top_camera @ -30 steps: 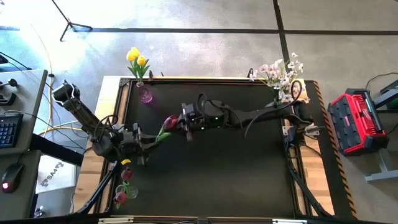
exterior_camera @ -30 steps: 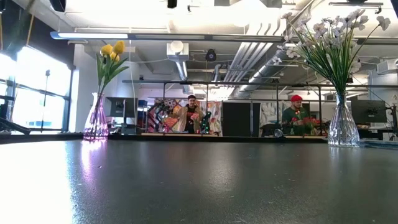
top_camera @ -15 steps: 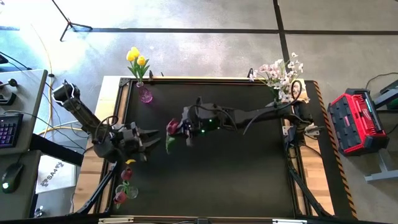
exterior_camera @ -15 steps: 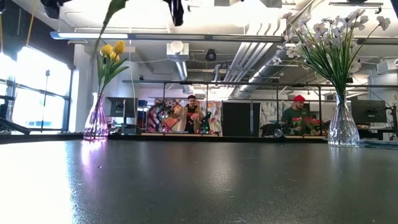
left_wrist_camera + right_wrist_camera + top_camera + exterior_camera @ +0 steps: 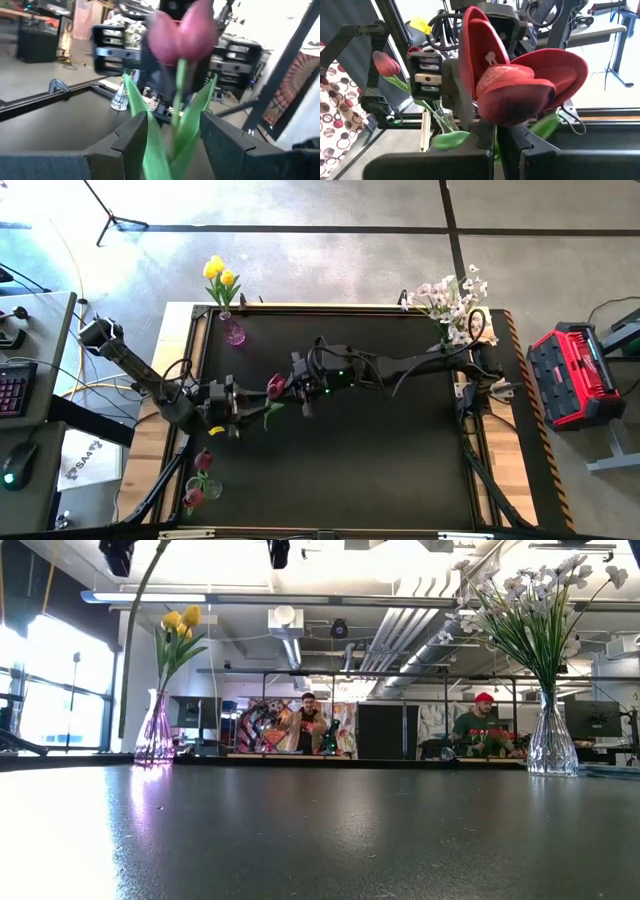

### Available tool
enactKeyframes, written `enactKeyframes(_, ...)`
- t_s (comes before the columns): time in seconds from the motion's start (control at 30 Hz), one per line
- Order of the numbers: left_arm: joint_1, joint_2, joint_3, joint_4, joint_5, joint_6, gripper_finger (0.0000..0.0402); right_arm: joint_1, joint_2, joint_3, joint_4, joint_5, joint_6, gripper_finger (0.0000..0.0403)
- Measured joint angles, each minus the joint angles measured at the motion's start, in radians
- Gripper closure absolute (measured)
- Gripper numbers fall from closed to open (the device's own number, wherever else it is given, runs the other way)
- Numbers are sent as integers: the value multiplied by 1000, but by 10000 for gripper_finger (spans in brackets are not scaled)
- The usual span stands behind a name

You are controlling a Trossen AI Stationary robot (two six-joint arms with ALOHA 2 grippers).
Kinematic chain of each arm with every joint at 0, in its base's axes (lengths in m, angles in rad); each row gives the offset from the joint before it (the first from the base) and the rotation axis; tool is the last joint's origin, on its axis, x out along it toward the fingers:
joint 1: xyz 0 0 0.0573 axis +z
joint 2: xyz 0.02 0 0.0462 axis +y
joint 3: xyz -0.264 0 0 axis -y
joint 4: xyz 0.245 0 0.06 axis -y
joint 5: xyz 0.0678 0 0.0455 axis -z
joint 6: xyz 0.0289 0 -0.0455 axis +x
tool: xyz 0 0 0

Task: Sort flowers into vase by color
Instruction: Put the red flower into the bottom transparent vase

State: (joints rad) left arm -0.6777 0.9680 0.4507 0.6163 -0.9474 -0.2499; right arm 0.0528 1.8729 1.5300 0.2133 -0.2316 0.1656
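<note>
Beyond my black counter (image 5: 380,450) I see a bright workshop with ducts overhead and two people (image 5: 306,725) at benches far behind. On the counter's far edge stand a purple vase (image 5: 233,331) with yellow tulips (image 5: 219,273) toward the left arm's side, and a clear vase (image 5: 551,745) of pale blossoms (image 5: 452,302) toward the right arm's side. Over the middle of the counter my right end effector (image 5: 496,136) is clamped shut on the stem of a dark red tulip (image 5: 275,385), just under the bloom. My left end effector (image 5: 172,137) faces it from close by, its fingers (image 5: 131,137) spread apart on either side of the stem and leaves, gripping nothing. Two more dark red tulips (image 5: 198,480) stand in a small clear vase at the counter's near corner on the left arm's side.
</note>
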Motion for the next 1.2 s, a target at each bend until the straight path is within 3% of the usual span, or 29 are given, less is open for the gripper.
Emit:
enactKeyframes(0.3, 78, 0, 0, -16, 111, -31, 267, 0, 0, 0, 2, 2, -9, 403)
enactKeyframes(0.47, 80, 0, 0, -21, 86, -9, 315, -2, 0, 0, 12, 54, 42, 403)
enactKeyframes(0.7, 41, -24, 0, -27, -77, 18, 393, -3, 0, 0, 4, 125, 133, 384)
enactKeyframes(0.93, -79, -171, 0, -20, -400, 142, 399, -3, -20, 0, 14, 293, 242, 279)
enactKeyframes(1.03, -165, -245, 0, -19, -462, 224, 400, -22, -38, 1, -84, 393, 337, 244)
enactKeyframes(1.2, -348, -354, 0, -22, -557, 335, 401, -55, -45, 1, -268, 385, 409, 223)
